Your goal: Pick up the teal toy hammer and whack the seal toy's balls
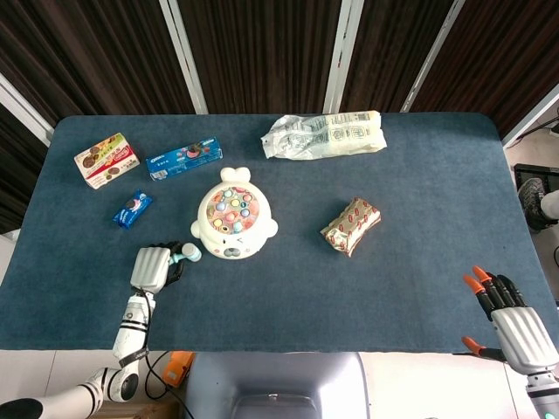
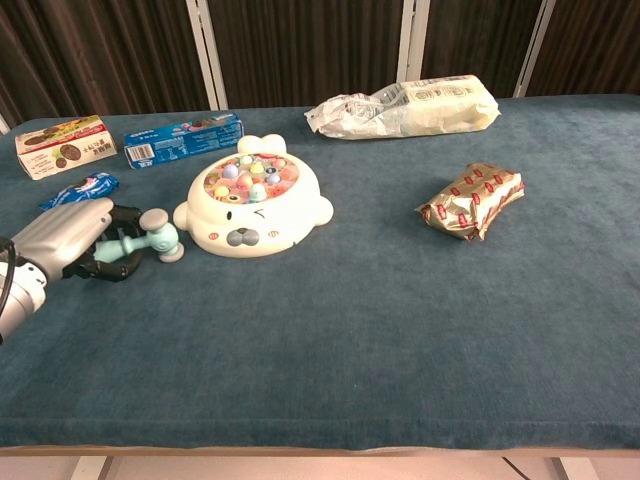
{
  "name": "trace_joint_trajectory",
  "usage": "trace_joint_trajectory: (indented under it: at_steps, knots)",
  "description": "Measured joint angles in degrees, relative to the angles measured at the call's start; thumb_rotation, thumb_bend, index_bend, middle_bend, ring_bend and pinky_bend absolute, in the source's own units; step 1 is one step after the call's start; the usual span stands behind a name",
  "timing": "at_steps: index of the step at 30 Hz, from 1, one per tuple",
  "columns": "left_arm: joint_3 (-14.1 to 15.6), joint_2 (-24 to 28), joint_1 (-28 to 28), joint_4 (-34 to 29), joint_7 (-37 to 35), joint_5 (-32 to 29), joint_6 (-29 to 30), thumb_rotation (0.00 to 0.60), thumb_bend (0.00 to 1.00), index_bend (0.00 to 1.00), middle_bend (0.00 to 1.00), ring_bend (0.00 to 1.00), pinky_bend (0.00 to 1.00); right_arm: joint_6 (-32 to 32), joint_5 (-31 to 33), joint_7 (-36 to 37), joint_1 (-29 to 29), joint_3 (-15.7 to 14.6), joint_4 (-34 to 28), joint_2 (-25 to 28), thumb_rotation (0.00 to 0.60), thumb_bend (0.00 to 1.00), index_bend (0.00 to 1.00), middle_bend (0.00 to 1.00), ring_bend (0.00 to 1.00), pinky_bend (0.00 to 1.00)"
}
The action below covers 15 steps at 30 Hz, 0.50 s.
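Observation:
The white seal toy (image 1: 231, 223) (image 2: 252, 207) sits mid-table, its top filled with several coloured balls. My left hand (image 1: 151, 266) (image 2: 70, 238) lies low at the toy's left front and grips the handle of the teal toy hammer (image 1: 184, 254) (image 2: 147, 238). The hammer's head points toward the seal, a short gap away, close to the cloth. My right hand (image 1: 518, 320) hangs off the table's near right corner, fingers spread, holding nothing; the chest view does not show it.
A red snack pack (image 1: 350, 225) (image 2: 473, 199) lies right of the seal, a long white bag (image 1: 325, 134) (image 2: 405, 106) behind it. At the far left are a blue box (image 1: 184, 159) (image 2: 183, 139), a cookie box (image 1: 106, 160) (image 2: 62, 146) and a small blue packet (image 1: 132, 208) (image 2: 79, 189).

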Motion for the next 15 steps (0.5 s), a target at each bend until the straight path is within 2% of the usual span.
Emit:
trace_joint_trajectory:
  at_steps: [5,10,15]
  knots:
    - [0.33,0.58,0.25,0.02,-0.56,0.61,-1.48,0.600,0.59,0.47,0.56,0.59,0.97,0.19,0.04,0.12,-0.07,0.03,0.04,0.04,0.600,0.30,0.00,0.00,0.00,0.00]
    - [1.07,1.02,0.42,-0.02,-1.68,2.03,-2.43,0.600,0.55,0.43,0.49,0.51,0.75,0.01,0.06,-0.03,-0.01,-0.01,-0.01,0.00,0.600,0.30,0.00,0.00,0.00,0.00]
    - [1.06,1.25,0.39,-0.03,-2.24,2.76,-2.72,0.600,0.53,0.41,0.45,0.45,0.67,0.25,0.03,0.03,-0.11,-0.01,0.02,0.01,0.600,0.30,0.00,0.00,0.00,0.00]
